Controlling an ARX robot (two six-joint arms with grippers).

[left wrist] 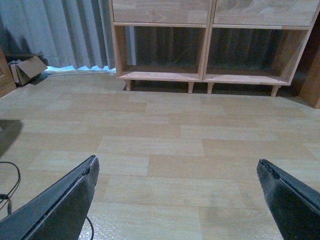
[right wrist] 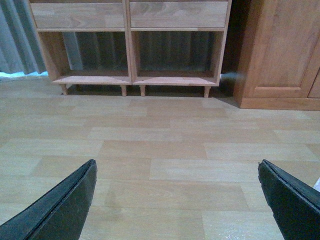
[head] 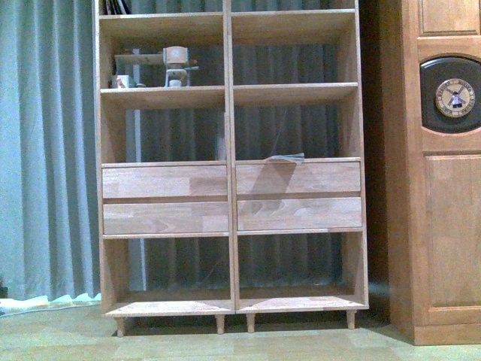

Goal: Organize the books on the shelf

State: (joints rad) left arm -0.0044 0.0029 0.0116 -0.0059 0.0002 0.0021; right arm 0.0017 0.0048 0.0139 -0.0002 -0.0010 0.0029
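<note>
The light-wood shelf (head: 229,162) stands ahead, with four drawer fronts and mostly bare compartments. A thin grey-green book (head: 284,159) lies flat on the plank above the right drawers, its edge overhanging. A few upright spines (head: 116,6) show in the top left compartment, cut off by the frame. The white paperback is not in view. Neither arm shows in the front view. My left gripper (left wrist: 177,167) is open and empty over bare floor, well short of the shelf (left wrist: 165,75). My right gripper (right wrist: 177,167) is open and empty too, facing the shelf's lower compartments (right wrist: 130,77).
A wooden figure (head: 176,66) and small items stand on the upper left shelf. The darker cabinet with the windmill dial (head: 454,98) stands right of the shelf, also in the right wrist view (right wrist: 280,55). Grey curtains hang behind. A cardboard box (left wrist: 27,70) and a cable (left wrist: 10,185) lie at the left.
</note>
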